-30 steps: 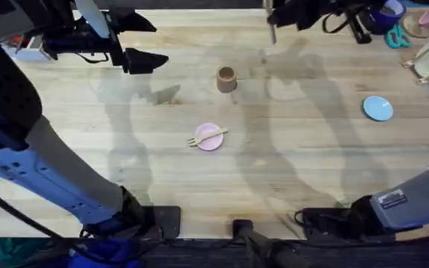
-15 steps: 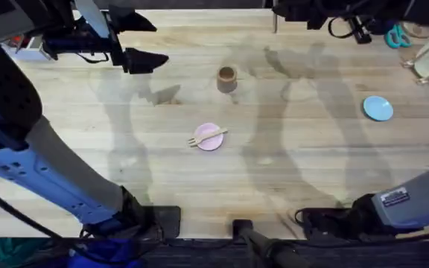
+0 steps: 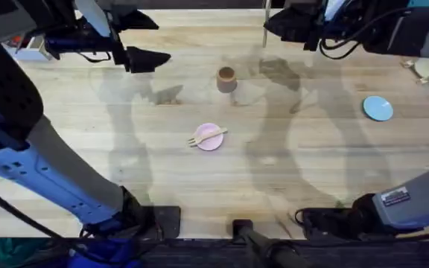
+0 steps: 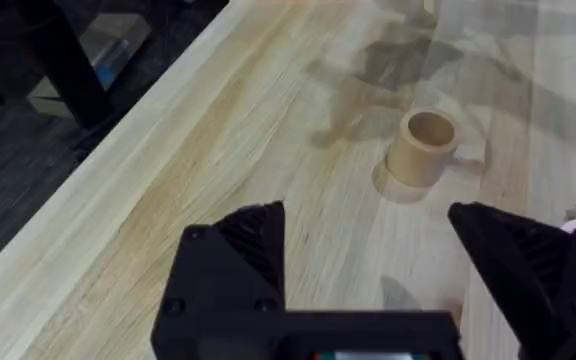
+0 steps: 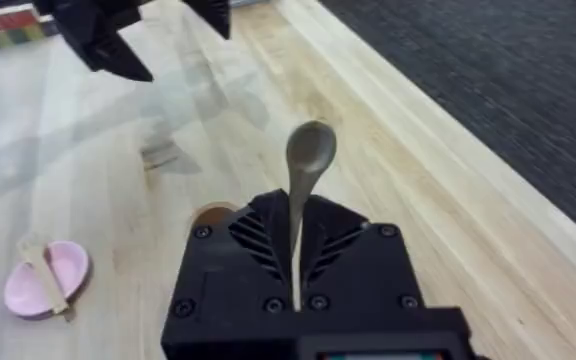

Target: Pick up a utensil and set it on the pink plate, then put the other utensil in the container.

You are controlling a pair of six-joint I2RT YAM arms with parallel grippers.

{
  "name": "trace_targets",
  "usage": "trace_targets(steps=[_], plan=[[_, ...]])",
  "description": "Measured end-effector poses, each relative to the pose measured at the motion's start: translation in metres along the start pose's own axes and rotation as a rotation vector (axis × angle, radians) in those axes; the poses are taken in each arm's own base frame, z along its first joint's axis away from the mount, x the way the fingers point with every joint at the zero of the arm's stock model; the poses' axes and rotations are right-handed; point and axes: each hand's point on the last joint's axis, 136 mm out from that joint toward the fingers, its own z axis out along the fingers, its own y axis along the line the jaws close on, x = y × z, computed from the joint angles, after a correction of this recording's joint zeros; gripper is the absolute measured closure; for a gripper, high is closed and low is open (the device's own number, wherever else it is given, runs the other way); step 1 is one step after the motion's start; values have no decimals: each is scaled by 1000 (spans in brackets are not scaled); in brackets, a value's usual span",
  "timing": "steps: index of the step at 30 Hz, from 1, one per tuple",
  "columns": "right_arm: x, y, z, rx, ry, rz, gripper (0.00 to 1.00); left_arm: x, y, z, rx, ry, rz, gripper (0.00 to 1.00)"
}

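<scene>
The right pincer (image 5: 296,262) grasps the pale wooden spoon (image 5: 308,160) at upper right, near the brown cylindrical cup (image 3: 226,78); left pincer (image 4: 368,262) released; the pale wooden fork (image 3: 206,138) lies across the small pink plate (image 3: 213,143) at centre; only the spoon's drop remains.

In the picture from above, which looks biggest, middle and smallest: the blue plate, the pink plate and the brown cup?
1. Blue plate and pink plate: they look nearly the same size, and the fork covers part of the pink one, so I won't rank them.
2. Brown cup: smallest, narrower than either plate.
</scene>
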Motion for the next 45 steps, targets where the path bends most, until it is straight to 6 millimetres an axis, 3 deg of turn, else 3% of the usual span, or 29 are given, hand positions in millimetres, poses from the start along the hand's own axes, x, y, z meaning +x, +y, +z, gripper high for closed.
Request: trace_targets(steps=[6,11,16,21,31,45], plan=[[-3,11,7,-45,-12,-10,966,-4,-9,18,59,-49,-6,10],[-6,18,10,-76,-23,-27,967,16,-14,40,129,-109,-70,8],[-9,28,13,-125,-45,-79,967,36,-14,50,155,-191,-107,10],[-9,39,25,-167,-60,-138,967,33,-15,54,164,-201,-89,10],[13,48,51,-220,-60,-153,967,31,-20,61,185,-200,-80,8],[-7,65,68,-262,-119,-252,966,31,-20,61,185,-200,-80,8]])
